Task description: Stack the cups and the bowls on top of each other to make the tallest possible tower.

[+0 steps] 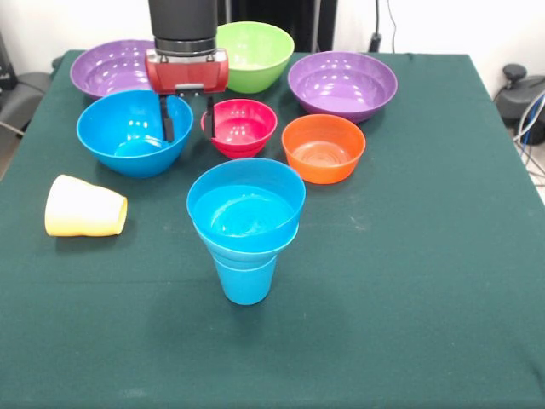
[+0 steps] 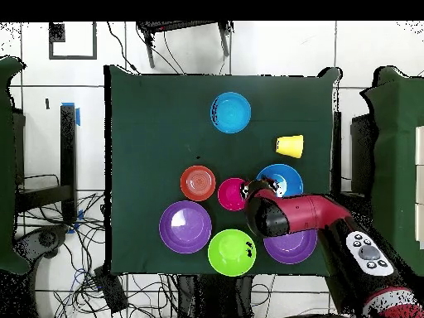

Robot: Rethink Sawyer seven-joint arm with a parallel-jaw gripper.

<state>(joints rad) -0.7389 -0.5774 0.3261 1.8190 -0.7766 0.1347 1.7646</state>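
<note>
The tower stands near the middle of the green-clothed worktop: a sky-blue tapered plastic cup upright, with glossy blue bowls nested into its mouth so that the whole flares like a funnel. It looks top-heavy to me, a wide rim on a narrow foot, and any sideways knock could tip it.

The red and black gripper hangs behind the tower, jaws apart and holding nothing, one finger over the rim of the large blue plastic bowl and the other just beside the small pink-red plastic bowl. That straddle is the worry. If it comes straight down, I reckon a finger lands on a rim, not round it, and the bowl skids or flips. The two bowls sit close together, so closing on one may shove the other.

The pale yellow ridged plastic cup lies on its side at the edge of the group, well apart from the tower; it would roll if nudged, and is awkward to pick up from above.

The small orange plastic bowl, the lime green plastic bowl and the two purple plastic bowls wait upright further back. Setting a wider one on the tower would probably topple it.
</note>
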